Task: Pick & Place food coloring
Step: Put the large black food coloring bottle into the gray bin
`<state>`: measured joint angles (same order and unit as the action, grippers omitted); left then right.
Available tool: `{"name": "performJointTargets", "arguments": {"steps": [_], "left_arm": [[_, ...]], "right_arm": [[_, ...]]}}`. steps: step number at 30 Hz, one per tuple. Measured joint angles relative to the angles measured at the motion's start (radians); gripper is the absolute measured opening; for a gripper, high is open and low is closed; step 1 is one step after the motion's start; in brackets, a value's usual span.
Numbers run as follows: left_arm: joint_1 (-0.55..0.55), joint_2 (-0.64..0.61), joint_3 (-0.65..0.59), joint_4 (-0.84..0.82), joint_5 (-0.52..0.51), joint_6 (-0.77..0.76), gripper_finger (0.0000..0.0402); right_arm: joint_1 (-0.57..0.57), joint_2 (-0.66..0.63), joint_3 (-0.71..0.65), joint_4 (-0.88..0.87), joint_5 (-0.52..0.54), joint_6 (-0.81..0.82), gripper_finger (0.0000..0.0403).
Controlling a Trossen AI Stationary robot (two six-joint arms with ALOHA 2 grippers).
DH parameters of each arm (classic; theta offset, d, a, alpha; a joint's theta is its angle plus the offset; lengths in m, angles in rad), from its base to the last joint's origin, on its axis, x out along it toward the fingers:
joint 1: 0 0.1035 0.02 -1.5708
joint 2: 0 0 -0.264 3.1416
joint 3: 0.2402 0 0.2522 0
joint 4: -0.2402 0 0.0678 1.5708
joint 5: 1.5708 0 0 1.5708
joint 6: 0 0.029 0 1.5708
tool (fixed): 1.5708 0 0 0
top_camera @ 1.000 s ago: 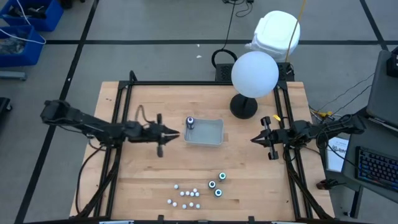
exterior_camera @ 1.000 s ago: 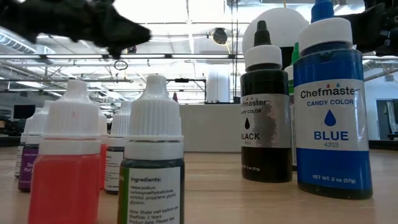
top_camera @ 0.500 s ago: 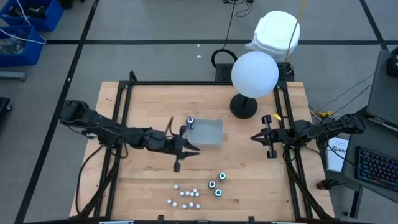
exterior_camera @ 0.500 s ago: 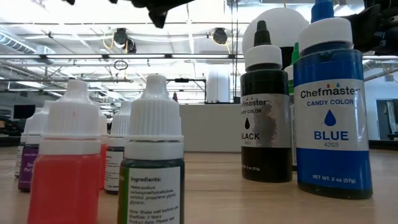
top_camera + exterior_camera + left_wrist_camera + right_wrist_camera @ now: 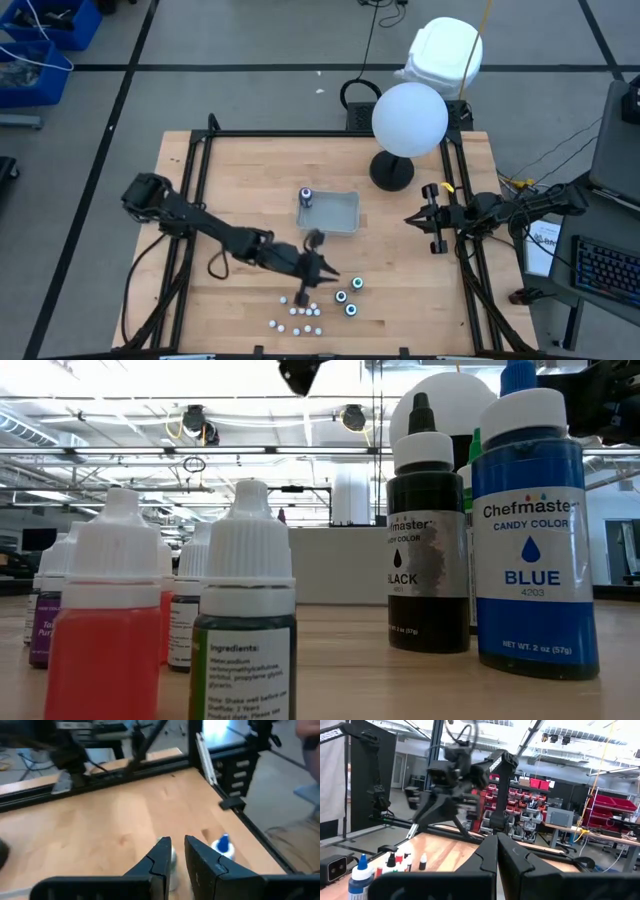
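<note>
Food coloring: small white-capped dropper bottles (image 5: pixel 298 313) clustered on the near part of my wooden surface (image 5: pixel 240 170), with three larger dark bottles (image 5: pixel 347 296) just beside them toward my right. One more dark bottle (image 5: pixel 306 197) stands upright in the corner of the shallow grey tray (image 5: pixel 340 213) at mid-surface. Low view reads two of the large labels as Chefmaster black (image 5: pixel 429 530) and blue (image 5: pixel 530 530).

Left fingers (image 5: pixel 322 273): arm stretched diagonally across, tips above the cluster, just beside the large bottles; set narrow with a slim gap, nothing between them. Wrist view shows a blue-tipped bottle (image 5: pixel 222 845) right by my fingertips (image 5: pixel 161 851).

Right fingers (image 5: pixel 408 221): pressed fully together, empty, waiting at my right edge, well apart from the bottles.

White globe lamp (image 5: pixel 409 118): far side of surface.
</note>
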<state>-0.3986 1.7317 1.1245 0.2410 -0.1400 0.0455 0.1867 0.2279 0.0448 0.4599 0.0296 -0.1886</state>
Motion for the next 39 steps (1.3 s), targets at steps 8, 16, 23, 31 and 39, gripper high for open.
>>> {"name": "performJointTargets", "arguments": {"steps": [8, 16, 23, 31, 39], "left_arm": [[-0.044, 0.107, 0.239, -0.133, 0.0, -0.022, 0.0063], [-0.054, 0.216, 0.322, -0.184, -0.041, -0.12, 0.0063], [-0.06, 0.232, 0.323, -0.232, -0.149, -0.202, 0.0063], [-0.081, 0.233, 0.323, -0.33, -0.141, -0.252, 0.0063], [-0.082, 0.233, 0.323, -0.329, -0.154, -0.209, 0.0063]], "right_arm": [[0.0, 0.0, 0.0, -0.015, 0.0, 0.044, 0.0], [0.0, 0.004, 0.0, -0.056, -0.001, 0.126, 0.0], [0.001, 0.022, 0.0, -0.054, -0.004, 0.162, 0.0], [0.001, 0.029, 0.0, -0.053, -0.004, 0.079, 0.0], [0.001, 0.029, 0.0, -0.027, -0.004, 0.083, 0.0]]}}
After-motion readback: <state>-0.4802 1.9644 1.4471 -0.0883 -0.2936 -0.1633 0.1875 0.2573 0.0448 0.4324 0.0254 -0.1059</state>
